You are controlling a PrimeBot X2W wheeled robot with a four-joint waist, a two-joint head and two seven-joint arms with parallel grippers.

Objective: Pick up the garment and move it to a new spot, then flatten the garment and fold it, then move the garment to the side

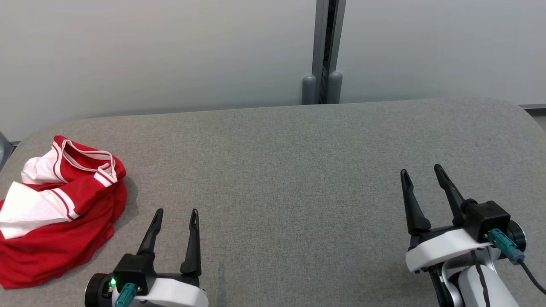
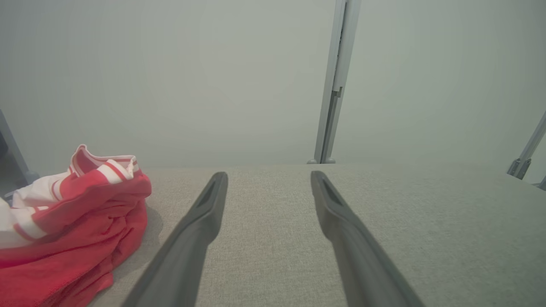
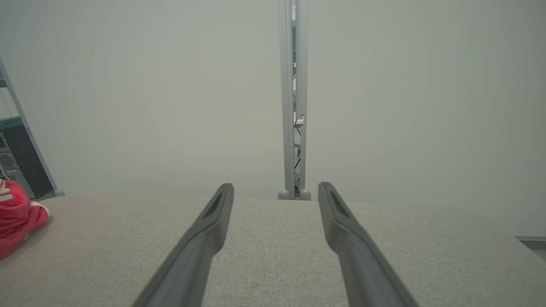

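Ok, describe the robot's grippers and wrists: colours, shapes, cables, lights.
The left gripper and right gripper each have two long, tapering black fingers on a black block and a white wrist shell. A teal connector plugs into each wrist; the right one trails a dark cable. A green light glows by the left wrist.

Red-white garment [image 1: 59,209] crumpled, table's left edge

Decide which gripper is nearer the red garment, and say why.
The left gripper: the garment lies just to its left, while the right gripper stands far across the table.
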